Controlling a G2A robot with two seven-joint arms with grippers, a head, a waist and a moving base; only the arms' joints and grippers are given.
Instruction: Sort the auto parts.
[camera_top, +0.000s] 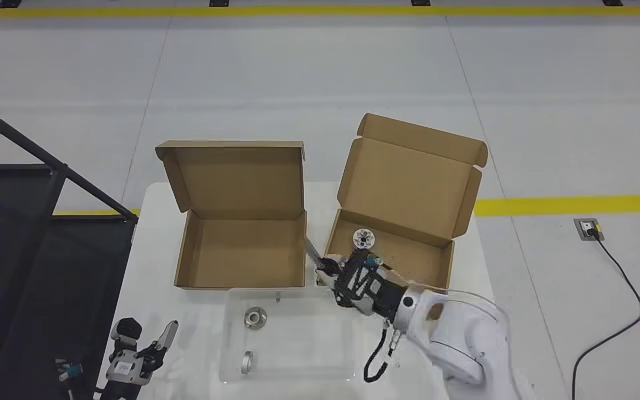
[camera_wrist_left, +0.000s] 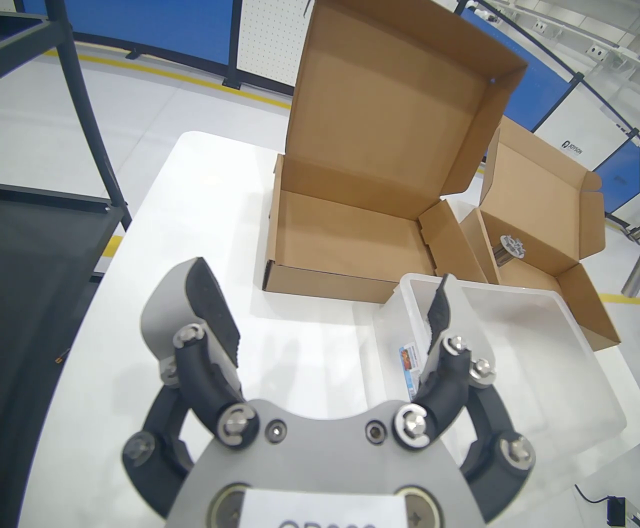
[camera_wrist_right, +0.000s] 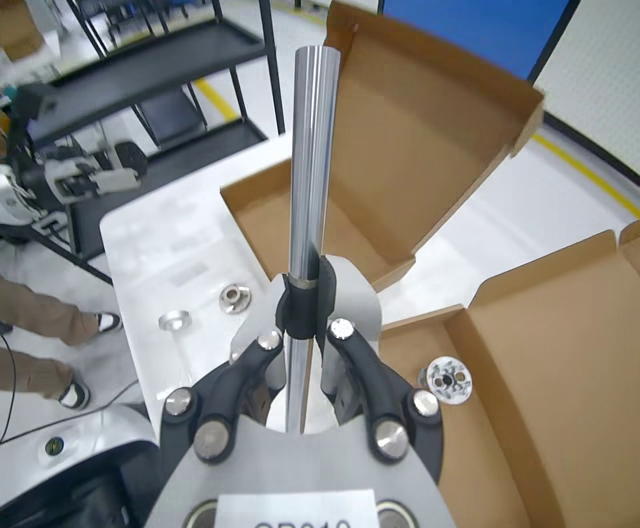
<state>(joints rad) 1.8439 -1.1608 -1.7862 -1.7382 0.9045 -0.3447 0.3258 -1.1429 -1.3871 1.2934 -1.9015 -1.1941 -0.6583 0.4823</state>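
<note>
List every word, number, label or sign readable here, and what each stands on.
No text reads clearly enough to quote.
Left label on the left gripper: cut off at the frame edge.
Right label on the right gripper: cut off likewise.
Sticker on the bin: too small.
Sign on the far panel: too small.
</note>
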